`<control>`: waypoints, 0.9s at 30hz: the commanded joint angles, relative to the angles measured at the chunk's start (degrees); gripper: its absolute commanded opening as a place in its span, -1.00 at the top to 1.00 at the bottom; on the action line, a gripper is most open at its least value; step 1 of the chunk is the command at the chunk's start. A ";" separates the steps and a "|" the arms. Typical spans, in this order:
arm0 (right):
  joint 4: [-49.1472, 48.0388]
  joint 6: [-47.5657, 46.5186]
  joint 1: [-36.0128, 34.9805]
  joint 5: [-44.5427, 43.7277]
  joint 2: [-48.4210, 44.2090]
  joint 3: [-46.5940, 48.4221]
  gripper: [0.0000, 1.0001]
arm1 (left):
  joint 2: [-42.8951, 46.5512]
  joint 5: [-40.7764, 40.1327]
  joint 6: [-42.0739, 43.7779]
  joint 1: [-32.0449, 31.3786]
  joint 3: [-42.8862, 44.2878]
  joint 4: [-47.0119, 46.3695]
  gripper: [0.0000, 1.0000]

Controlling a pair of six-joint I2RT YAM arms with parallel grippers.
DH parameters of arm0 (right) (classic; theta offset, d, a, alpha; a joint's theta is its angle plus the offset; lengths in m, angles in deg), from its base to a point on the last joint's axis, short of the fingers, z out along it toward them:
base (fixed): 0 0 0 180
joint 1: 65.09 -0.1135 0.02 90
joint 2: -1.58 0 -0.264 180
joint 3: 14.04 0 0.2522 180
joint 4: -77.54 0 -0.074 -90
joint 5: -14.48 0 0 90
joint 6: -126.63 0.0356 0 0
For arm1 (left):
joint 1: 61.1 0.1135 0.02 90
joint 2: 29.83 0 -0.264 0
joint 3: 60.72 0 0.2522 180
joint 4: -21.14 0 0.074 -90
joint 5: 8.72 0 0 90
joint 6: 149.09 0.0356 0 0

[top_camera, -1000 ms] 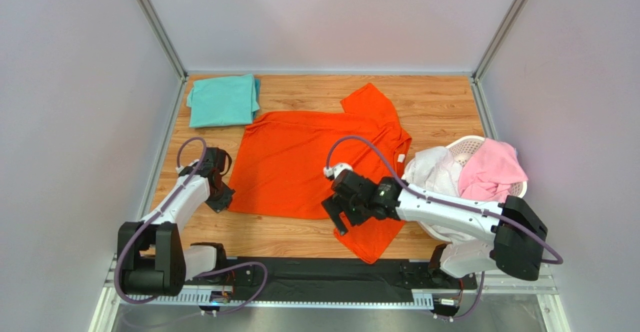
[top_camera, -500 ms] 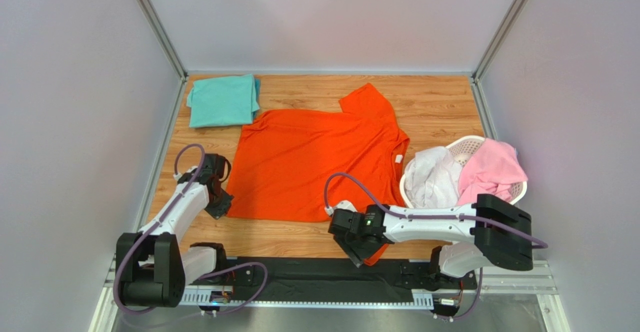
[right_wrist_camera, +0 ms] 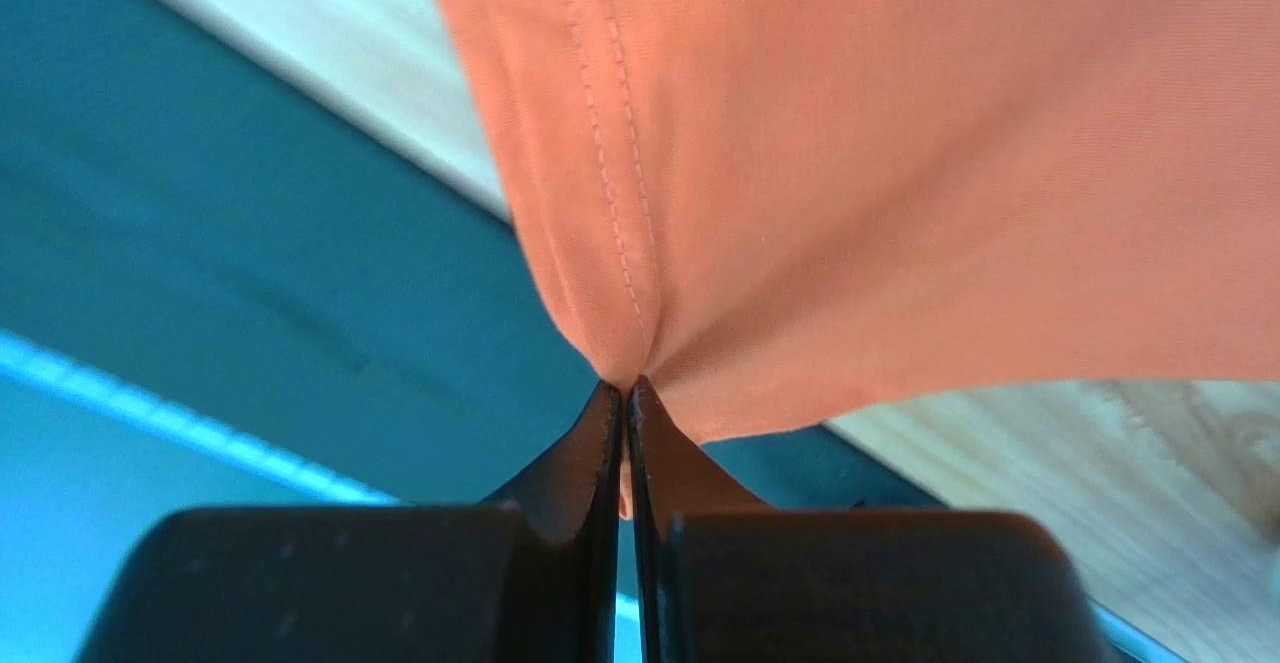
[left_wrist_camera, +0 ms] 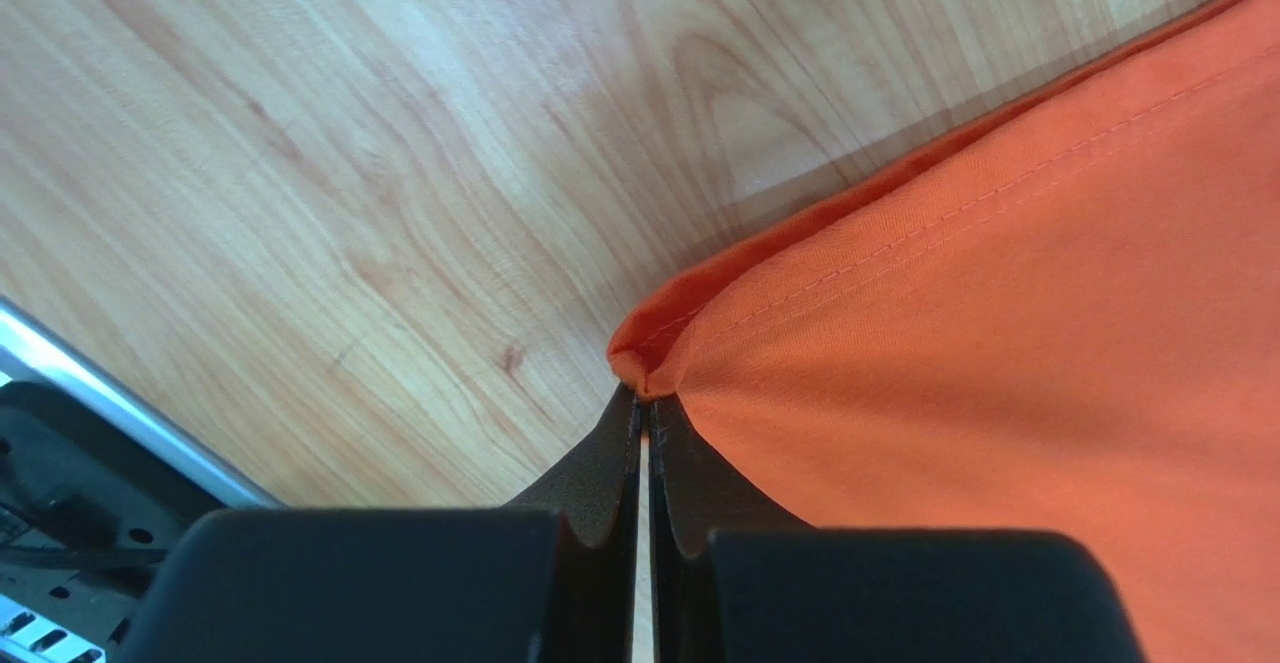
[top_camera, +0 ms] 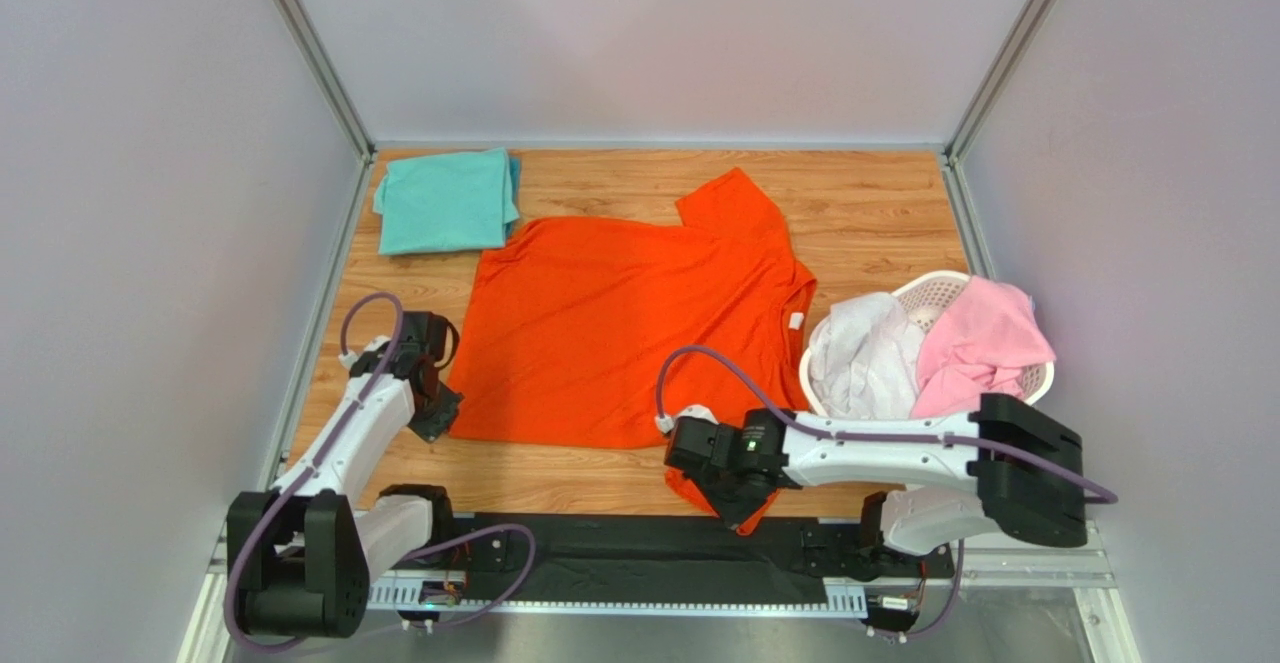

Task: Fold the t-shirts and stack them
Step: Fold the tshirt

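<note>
Left gripper [left_wrist_camera: 643,398] pinches a corner of the orange shirt [top_camera: 616,333]; right gripper [right_wrist_camera: 625,390] clamps, seemingly, its sleeve hem.

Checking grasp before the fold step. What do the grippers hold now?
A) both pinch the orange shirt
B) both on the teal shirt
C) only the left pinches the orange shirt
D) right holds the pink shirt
A: the wrist views show the left gripper and the right gripper each shut on an edge of the orange shirt.
</note>
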 commanded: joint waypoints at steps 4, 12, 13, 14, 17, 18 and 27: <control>3.62 -1.09 -0.56 8.97 -9.17 0.85 1.00 | 5.72 -4.03 -2.95 0.49 0.13 6.36 1.00; 9.34 -3.72 -0.38 9.86 -10.85 3.57 1.00 | 8.45 -5.53 -5.50 0.49 -0.04 11.46 1.00; 9.34 -3.81 0.14 9.15 -10.85 3.84 1.00 | 8.98 -5.09 -5.50 0.49 -0.13 10.85 1.00; 9.25 -3.90 0.75 8.62 -10.85 4.19 1.00 | 9.07 -4.48 -5.42 0.49 -0.05 10.59 1.00; 9.51 -4.95 4.97 5.20 -11.55 6.12 1.00 | 9.16 -1.15 -3.84 0.49 1.09 9.09 1.00; 9.52 -5.39 6.20 3.71 -11.81 6.65 0.99 | 9.16 -0.44 -3.22 0.49 1.88 8.65 1.00; 12.77 -11.19 19.63 -5.17 -11.46 15.61 1.00 | 6.09 1.94 -1.64 0.49 7.42 7.77 1.00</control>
